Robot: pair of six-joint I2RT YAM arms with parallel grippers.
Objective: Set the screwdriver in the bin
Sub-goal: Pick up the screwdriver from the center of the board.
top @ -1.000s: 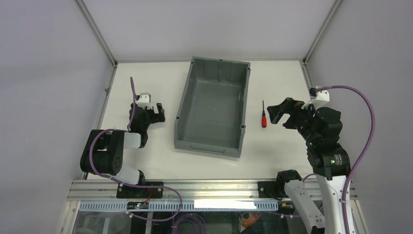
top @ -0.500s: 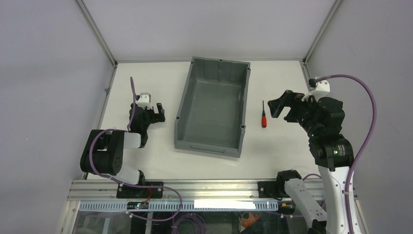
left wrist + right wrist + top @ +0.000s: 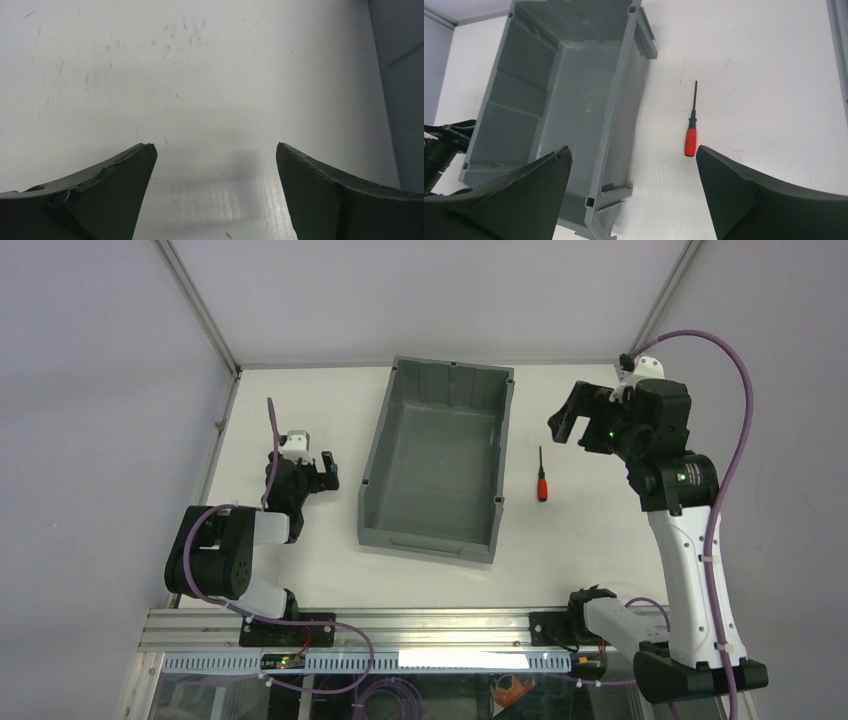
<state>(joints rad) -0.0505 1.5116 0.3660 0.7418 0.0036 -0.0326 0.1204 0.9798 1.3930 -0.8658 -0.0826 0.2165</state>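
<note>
Screwdriver (image 3: 541,483) lies flat; right claw (image 3: 569,433) hovers high, agape.

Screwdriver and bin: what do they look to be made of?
Screwdriver: the handle looks like smooth red plastic, evenly bright. The shaft is thin and dark, probably blackened metal, but too small to be sure. Bin: matte grey moulded plastic, judging by its ribbed walls and uniform colour.

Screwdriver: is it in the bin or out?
Out. The screwdriver lies flat on the table, right of the bin, not touching it.
</note>
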